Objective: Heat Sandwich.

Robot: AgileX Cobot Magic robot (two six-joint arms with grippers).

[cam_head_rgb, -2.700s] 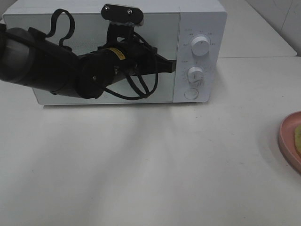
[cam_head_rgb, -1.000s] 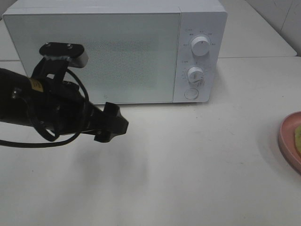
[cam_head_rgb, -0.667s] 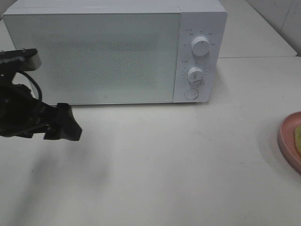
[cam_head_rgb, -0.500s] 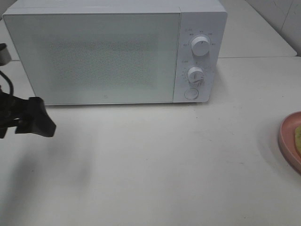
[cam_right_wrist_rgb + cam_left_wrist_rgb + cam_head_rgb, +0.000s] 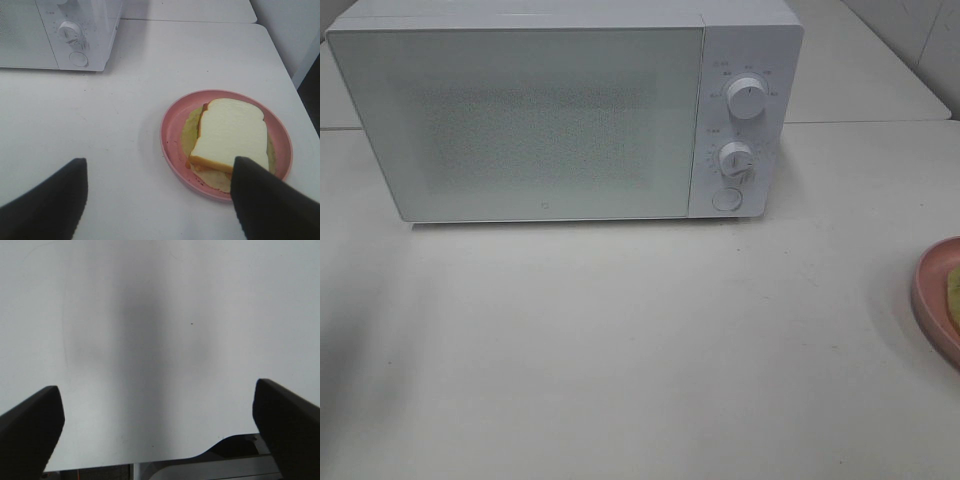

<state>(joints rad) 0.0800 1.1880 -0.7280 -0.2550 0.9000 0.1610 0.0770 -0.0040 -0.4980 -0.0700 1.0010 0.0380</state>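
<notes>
The sandwich (image 5: 230, 132), white bread over a yellowish layer, lies on a round pink plate (image 5: 169, 150) in the right wrist view. My right gripper (image 5: 157, 200) hovers open just short of the plate, one finger overlapping the sandwich's near corner in that view, nothing between the fingers. In the exterior high view only the plate's edge (image 5: 932, 300) and a sliver of the sandwich (image 5: 954, 292) show at the far right. The white microwave (image 5: 560, 110) stands at the back with its door shut. My left gripper (image 5: 160, 432) is open over bare table. Neither arm appears in the exterior high view.
The microwave has two round knobs (image 5: 747, 100) and a button (image 5: 726, 199) on its right panel. A second white table (image 5: 865, 70) adjoins behind on the right. The table edge (image 5: 280, 60) runs close beyond the plate.
The left arm pulled back from the microwave door, swept left and down across the table, and left the exterior high view. The microwave door stays shut; the plate has not moved.
</notes>
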